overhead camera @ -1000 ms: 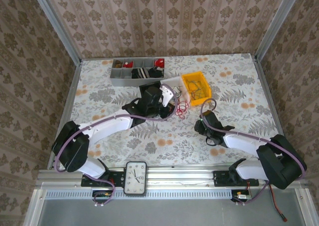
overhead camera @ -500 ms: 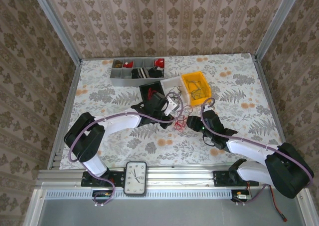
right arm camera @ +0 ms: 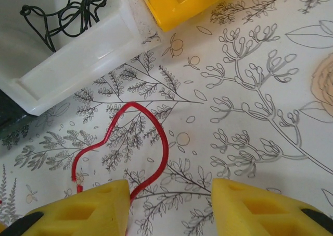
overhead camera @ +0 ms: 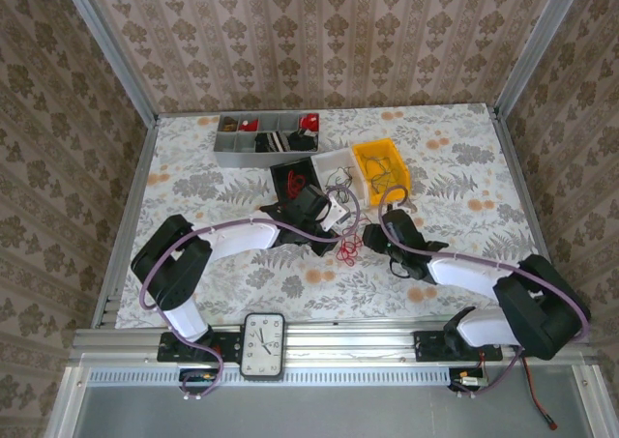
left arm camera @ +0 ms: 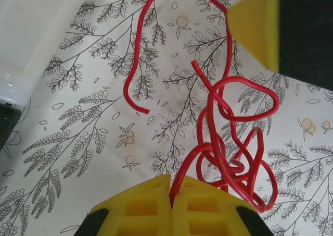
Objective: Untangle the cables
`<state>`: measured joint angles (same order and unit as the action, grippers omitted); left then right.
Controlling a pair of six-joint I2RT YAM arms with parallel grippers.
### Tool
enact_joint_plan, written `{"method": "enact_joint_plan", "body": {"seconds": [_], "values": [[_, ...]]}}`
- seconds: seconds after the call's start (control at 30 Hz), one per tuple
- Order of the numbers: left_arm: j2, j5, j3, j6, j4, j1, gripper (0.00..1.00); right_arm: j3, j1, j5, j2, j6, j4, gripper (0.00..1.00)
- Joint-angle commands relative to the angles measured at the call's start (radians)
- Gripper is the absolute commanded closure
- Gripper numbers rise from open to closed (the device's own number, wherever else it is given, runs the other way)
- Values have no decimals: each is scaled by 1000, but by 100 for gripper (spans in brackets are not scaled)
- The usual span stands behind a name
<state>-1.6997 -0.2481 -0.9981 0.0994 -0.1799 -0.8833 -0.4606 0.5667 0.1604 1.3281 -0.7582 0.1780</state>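
Cables (left arm camera: 234, 137), a red knot, lie on the table (overhead camera: 455, 167) beside the white bin (right arm camera: 78, 72). Left gripper (left arm camera: 170, 194) pinches the knot shut; right gripper (right arm camera: 169, 194) hangs half open over a loop, empty. A hard pull might tighten it.

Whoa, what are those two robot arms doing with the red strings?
Two robot arms are untangling cables on a flowery table. The left hand is shut on a knotted red cable that lies in loops on the table. The right hand is open and low over the table, with a red loop running past one finger. A dark cable lies in the white bin.
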Motion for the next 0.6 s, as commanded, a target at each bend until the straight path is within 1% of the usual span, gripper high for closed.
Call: {"method": "enact_joint_plan", "body": {"seconds": [0.0, 0.03, 0.07, 0.17, 0.33, 0.4, 0.47, 0.5, 0.57], "values": [[-11, -20, -18, -28, -15, -7, 100, -68, -4, -5, 51, 15, -29, 55], [-11, -20, -18, -30, -15, -7, 100, -81, -4, -10, 57, 21, -34, 55], [-11, -19, -18, -29, -15, -9, 100, -96, -4, -10, 99, 19, -50, 55], [-11, -19, -18, -29, -13, -9, 100, -142, -5, -14, 159, 10, -95, 56], [-9, -5, -20, -26, -7, -10, 100, -207, -5, -54, 251, 0, -168, 62], [-11, 3, -21, -22, -3, -10, 100, -211, -5, -45, 269, -17, -180, 72], [-10, 36, -14, -8, 2, -9, 100, -207, -7, -18, 277, -36, -196, 89], [-6, 63, -6, 2, 10, -7, 100, -206, -9, -6, 278, -41, -205, 93], [15, 167, 22, 40, 34, -4, 100, -198, -15, 30, 268, -66, -238, 100]]}}
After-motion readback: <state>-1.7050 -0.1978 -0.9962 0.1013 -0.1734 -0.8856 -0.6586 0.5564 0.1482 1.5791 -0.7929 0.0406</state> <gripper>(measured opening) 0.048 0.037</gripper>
